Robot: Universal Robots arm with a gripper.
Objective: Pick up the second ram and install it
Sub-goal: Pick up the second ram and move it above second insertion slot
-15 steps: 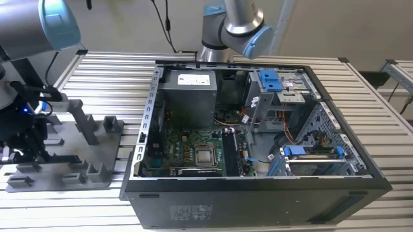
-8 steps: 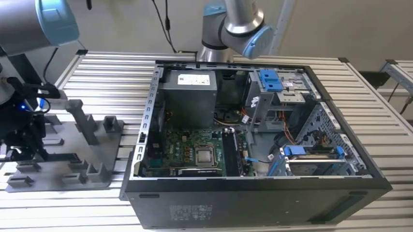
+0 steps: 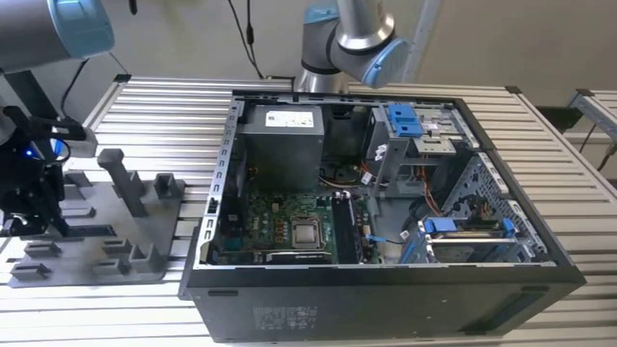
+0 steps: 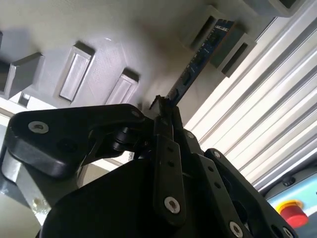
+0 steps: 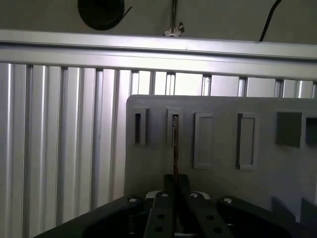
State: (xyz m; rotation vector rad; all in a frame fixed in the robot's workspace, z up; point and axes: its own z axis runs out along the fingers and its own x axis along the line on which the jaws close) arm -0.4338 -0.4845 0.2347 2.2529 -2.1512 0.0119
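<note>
1. Grey fixture plate (image 3: 92,220) lies on the slatted aluminium table (image 3: 164,108) at the exterior view's left, just beside the open computer case (image 3: 386,303).
2. Gripper (image 3: 37,225) hangs over the plate. In both wrist views its fingers (image 4: 167,148) are pinched narrow on the second ram (image 4: 193,64) (image 5: 175,148), which is held edge-on with its far end at a plate slot.
3. Writing: a white label (image 3: 289,116) on the power supply and pale print on the case front; neither can be made out.
4. Second wrist view adds a red button (image 4: 292,210). Exterior view adds the motherboard (image 3: 289,224).
</note>
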